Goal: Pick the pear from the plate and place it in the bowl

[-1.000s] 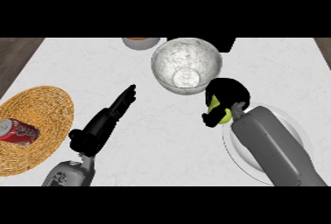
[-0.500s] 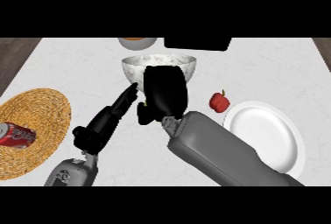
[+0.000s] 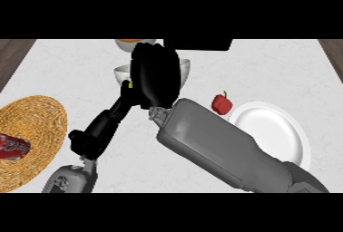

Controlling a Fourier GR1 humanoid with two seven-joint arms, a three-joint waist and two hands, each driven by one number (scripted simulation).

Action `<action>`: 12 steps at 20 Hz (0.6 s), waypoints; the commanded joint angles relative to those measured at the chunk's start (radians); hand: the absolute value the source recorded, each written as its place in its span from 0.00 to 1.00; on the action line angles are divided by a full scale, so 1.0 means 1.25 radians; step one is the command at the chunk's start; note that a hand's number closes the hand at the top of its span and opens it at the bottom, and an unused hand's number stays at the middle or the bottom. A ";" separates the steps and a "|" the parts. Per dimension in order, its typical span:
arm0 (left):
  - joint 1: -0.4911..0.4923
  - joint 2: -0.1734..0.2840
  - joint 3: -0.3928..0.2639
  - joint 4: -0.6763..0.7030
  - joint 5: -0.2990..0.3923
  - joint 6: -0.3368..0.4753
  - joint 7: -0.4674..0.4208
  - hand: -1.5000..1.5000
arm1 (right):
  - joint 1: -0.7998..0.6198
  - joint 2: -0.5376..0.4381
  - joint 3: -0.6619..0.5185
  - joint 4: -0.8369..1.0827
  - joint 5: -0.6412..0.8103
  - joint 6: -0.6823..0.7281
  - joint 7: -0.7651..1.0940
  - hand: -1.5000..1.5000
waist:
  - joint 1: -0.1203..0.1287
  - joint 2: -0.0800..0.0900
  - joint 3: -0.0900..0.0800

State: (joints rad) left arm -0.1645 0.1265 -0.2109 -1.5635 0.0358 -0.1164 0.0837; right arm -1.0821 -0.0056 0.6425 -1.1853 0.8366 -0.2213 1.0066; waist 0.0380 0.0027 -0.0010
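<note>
White marble counter runs beneath both arms. Nearest, the left hand [image 3: 100, 131] lies straight-fingered and holds nothing. Beyond the bare plate [image 3: 281, 136], the right hand [image 3: 155, 74] covers the bowl [image 3: 122, 72], curled round the pear [image 3: 129, 84], a green sliver. Best released low, centred over the bowl

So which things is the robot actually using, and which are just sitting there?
Using:
right hand
small yellow-green pear
white bowl
round white plate

Just sitting there:
red pepper
round woven mat
red can
resting left hand
</note>
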 commanded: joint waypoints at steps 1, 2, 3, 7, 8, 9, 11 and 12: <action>0.032 0.003 0.011 0.027 -0.003 -0.007 -0.045 0.50 | -0.026 0.004 -0.022 0.137 0.018 -0.071 -0.011 1.00 | -0.009 0.002 0.000; -0.006 0.007 0.010 0.006 -0.012 -0.003 -0.013 0.50 | -0.075 0.004 -0.005 0.194 0.023 -0.084 0.020 1.00 | 0.002 0.004 0.000; -0.014 -0.017 0.000 -0.005 -0.014 0.013 0.015 0.50 | -0.066 0.004 0.020 0.165 0.031 -0.072 0.049 1.00 | -0.008 0.000 0.000; 0.055 -0.022 -0.022 0.010 -0.048 0.025 -0.053 0.50 | -0.074 -0.041 -0.067 0.281 0.108 -0.122 -0.080 1.00 | -0.013 0.003 0.000; 0.063 0.007 -0.004 -0.048 -0.008 -0.011 -0.013 0.50 | -0.046 -0.046 -0.065 0.315 0.118 -0.167 -0.120 1.00 | -0.008 0.003 0.001; 0.062 0.001 -0.007 -0.047 -0.018 -0.004 -0.018 0.50 | -0.064 -0.036 -0.084 0.334 0.125 -0.160 -0.117 1.00 | -0.012 0.001 0.001; -0.003 -0.034 -0.013 0.005 -0.048 0.028 -0.007 0.50 | -0.064 -0.031 -0.110 0.401 0.124 -0.203 -0.162 1.00 | -0.014 0.004 0.001; 0.018 0.023 0.035 -0.015 0.006 -0.030 -0.004 0.50 | -0.036 -0.049 -0.110 0.399 0.109 -0.176 -0.189 1.00 | -0.014 0.003 0.001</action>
State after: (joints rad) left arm -0.1375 0.1197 -0.2059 -1.5760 0.0149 -0.1175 0.0681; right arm -1.1600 -0.0527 0.5354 -0.7953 0.9663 -0.3979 0.8533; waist 0.0216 -0.0010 0.0002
